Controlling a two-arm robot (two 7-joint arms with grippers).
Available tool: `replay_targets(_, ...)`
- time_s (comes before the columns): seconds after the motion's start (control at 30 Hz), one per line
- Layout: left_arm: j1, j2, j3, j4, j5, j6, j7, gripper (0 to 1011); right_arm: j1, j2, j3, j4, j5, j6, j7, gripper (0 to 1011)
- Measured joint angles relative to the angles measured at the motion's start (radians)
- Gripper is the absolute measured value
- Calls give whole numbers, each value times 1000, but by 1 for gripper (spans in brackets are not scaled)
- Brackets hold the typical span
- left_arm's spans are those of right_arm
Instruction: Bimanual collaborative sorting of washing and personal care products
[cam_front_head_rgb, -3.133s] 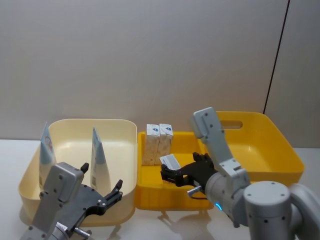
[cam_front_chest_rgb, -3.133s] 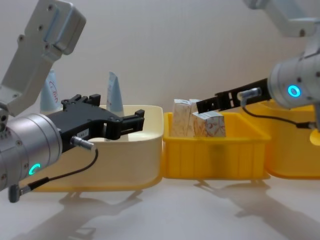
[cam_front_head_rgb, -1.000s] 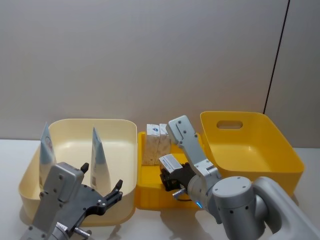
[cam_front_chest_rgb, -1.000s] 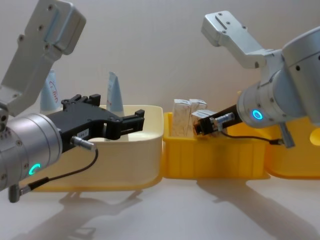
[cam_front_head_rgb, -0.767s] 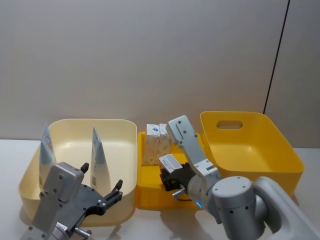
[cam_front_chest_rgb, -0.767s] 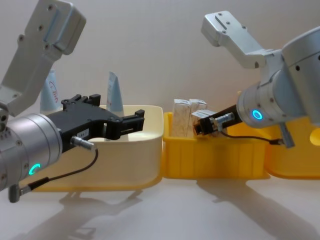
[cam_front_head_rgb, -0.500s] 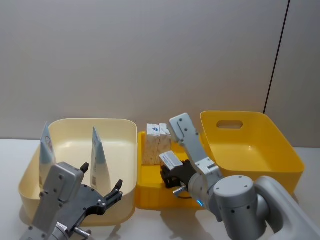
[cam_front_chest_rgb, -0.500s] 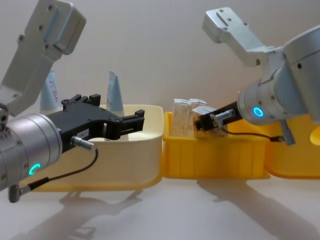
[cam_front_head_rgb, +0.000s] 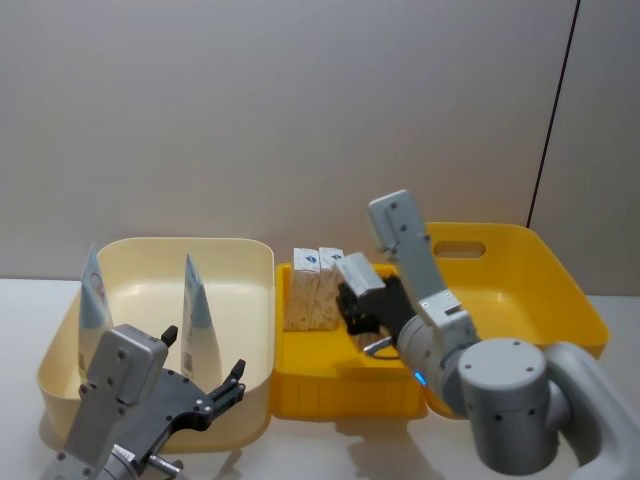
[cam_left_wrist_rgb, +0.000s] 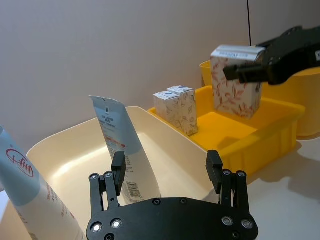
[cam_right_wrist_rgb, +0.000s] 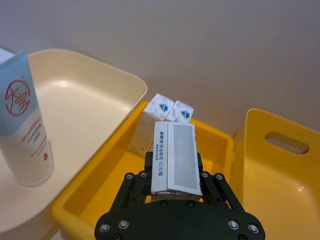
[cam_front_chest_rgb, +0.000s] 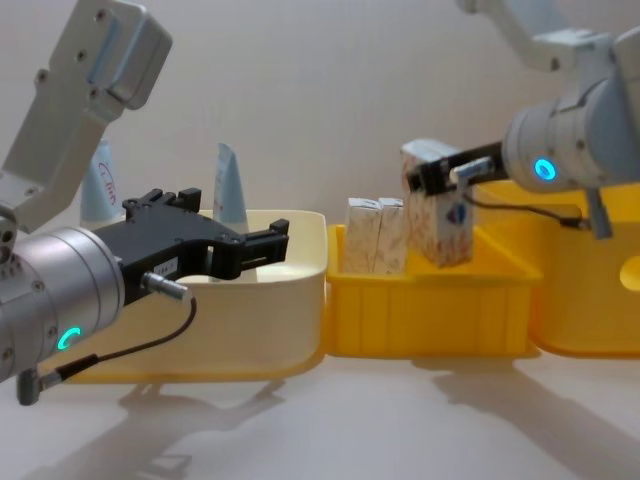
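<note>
Cream carton (cam_front_chest_rgb: 445, 225) pinched upright by right end effector (cam_front_chest_rgb: 428, 180): lower it level beside the pair (cam_front_chest_rgb: 376, 235) at its left. Left end effector (cam_left_wrist_rgb: 166, 167), spread, is parked at the cream bin (cam_front_head_rgb: 170, 242).

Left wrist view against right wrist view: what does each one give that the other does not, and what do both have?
Left wrist view: the open left gripper, two tubes in the cream bin, and the patterned side of the carton held by the right gripper. Right wrist view: that carton's top flap and the handle slot of the large yellow bin. Both: the held carton, two upright cartons, the small yellow bin.
</note>
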Motion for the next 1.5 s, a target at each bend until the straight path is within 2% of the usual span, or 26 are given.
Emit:
replay_targets(0.33, 0, 0, 0, 0, 0, 0, 0, 1003, -16, 31, 49, -75, -16, -78, -27, 399)
replay_targets(0.5, 0, 0, 0, 0, 0, 0, 0, 1003, -17, 54, 90, -100, -28, -120, -47, 399)
replay_targets(0.67, 0, 0, 0, 0, 0, 0, 0, 1003, -9, 72, 127, -101, -35, -147, -64, 399)
replay_targets(0.8, 0, 0, 0, 0, 0, 0, 0, 1003, 11, 92, 165, -75, -38, -159, -70, 399)
replay_targets(1.17, 0, 0, 0, 0, 0, 0, 0, 1004, 66, 116, 202, 2, -37, -125, -43, 399)
replay_targets(1.5, 0, 0, 0, 0, 0, 0, 0, 1004, 138, 112, 204, 96, -26, -27, 14, 399)
